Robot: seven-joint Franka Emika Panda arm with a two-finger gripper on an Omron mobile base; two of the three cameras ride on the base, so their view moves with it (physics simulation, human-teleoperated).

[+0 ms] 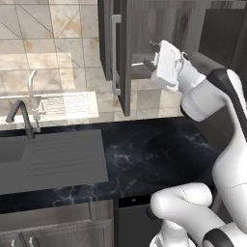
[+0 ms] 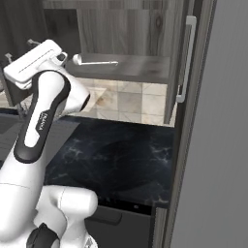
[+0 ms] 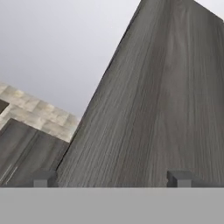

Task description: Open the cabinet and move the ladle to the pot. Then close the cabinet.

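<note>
Around: a dark marbled counter is lying below the cabinet, with a grey sink and a dark faucet well to the cabinet's left, and tan wall tiles showing behind them.
In the way: the cabinet's left door is standing swung out edge-on, its silver handle facing the sink; the right door is hanging open too, with its bar handle showing.
Gripper: the gripper is hovering at the cabinet's open front, between the two doors, its fingers standing wide apart and holding nothing; in the hand view the fingers are pointing at dark wood grain.
Ladle: the ladle is lying flat on the cabinet's shelf, near the front edge, just beside the gripper and apart from it.
Ladle's look: shiny silver-white, a round ball-like bowl at the end nearer the gripper, a thin straight handle running away along the shelf.
</note>
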